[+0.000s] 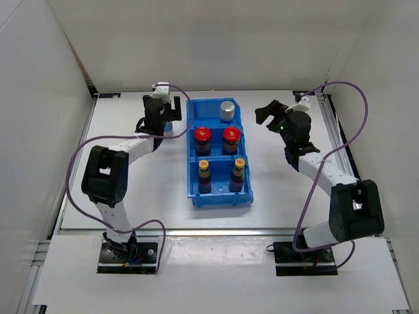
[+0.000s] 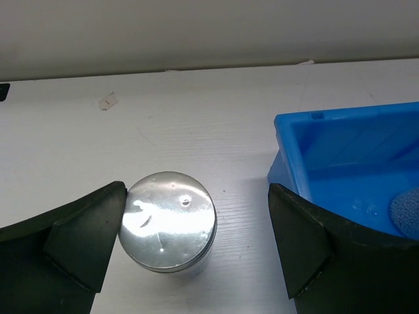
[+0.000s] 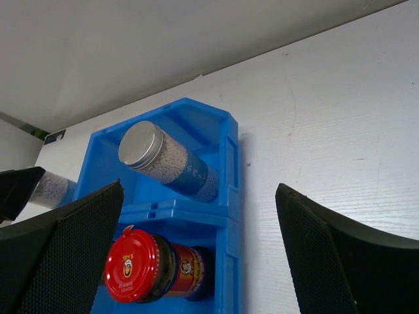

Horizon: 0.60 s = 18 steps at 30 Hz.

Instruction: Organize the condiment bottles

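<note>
Since five of the six condiment bottles already stand in the blue three-compartment bin point(image 1: 221, 198), the step in hand looks to be fetching the last one. Two slim yellow-capped bottles point(image 1: 204, 171) fill the near compartment and two red-lidded jars point(image 1: 202, 137) the middle one. A single silver-capped shaker point(image 1: 227, 110) stands in the right half of the far compartment, with the left half beside it free. The second shaker point(image 2: 167, 221) stands upright on the white table point(image 2: 229, 118), just outside the bin's far left corner.

The left gripper point(image 2: 196, 216) hangs over it with its jaws spread wide and nothing in its grasp. The shaker sits between the fingers but well off centre, close against one finger point(image 2: 85, 242) and far from the other; whether it touches that finger I cannot tell from the wrist view. The right gripper point(image 1: 267, 115) is likewise spread wide and empty, hovering to the right of the bin near the far compartment.

The next move, as I judge it, calls for centring the left gripper on the cap, going lower so the pads meet the body, and closing. Then the shaker has to be lifted over the bin wall and set down in the free half without knocking its twin
</note>
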{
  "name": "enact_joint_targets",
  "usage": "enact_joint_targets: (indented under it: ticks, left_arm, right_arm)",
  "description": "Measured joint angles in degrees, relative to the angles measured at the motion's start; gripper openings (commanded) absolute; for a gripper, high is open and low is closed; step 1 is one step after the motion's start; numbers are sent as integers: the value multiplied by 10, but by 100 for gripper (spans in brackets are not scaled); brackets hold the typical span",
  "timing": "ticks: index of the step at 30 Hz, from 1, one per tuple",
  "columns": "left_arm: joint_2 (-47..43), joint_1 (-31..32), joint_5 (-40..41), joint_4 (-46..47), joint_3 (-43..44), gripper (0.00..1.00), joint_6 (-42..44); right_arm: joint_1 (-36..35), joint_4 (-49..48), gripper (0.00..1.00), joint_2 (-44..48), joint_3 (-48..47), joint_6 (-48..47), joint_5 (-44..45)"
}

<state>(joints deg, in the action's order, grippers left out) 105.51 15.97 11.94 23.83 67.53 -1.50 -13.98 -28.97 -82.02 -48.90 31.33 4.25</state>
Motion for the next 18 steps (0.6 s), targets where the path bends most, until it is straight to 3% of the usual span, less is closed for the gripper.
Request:
enact_joint_targets:
  ticks: [18]
  left_arm:
    - [-36, -13, 9, -23, -16, 100, -16]
  right_arm:
    - [0, 0, 100, -3, 0, 10, -17]
